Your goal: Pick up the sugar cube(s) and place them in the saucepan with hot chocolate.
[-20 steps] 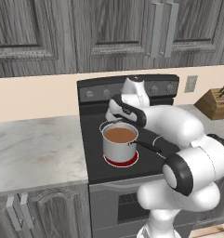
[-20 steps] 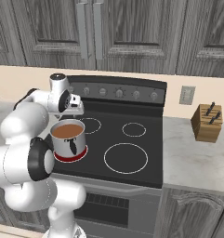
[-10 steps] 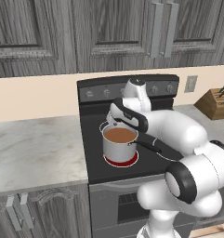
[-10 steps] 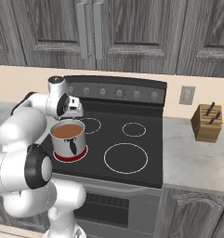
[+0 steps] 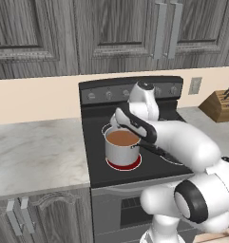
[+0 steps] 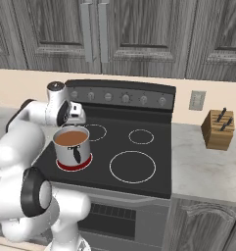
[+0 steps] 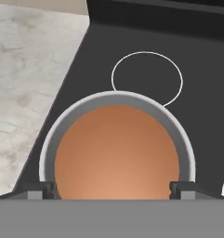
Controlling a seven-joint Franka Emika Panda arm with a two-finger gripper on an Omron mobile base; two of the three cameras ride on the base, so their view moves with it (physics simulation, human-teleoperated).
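Steel saucepan (image 7: 117, 153) of brown hot chocolate sits below the fingers (image 7: 39, 190), apparently spread wide and empty.

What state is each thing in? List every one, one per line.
saucepan: upright on the red-glowing front left burner, reddish-brown liquid inside, no lid.
gripper: above the saucepan, fingertips spread wide, nothing visible between them.
front left burner: glowing red.
other burners: dark, only white outlines.
upper cabinets: doors closed.
knife block: upright on the counter, knives in it.
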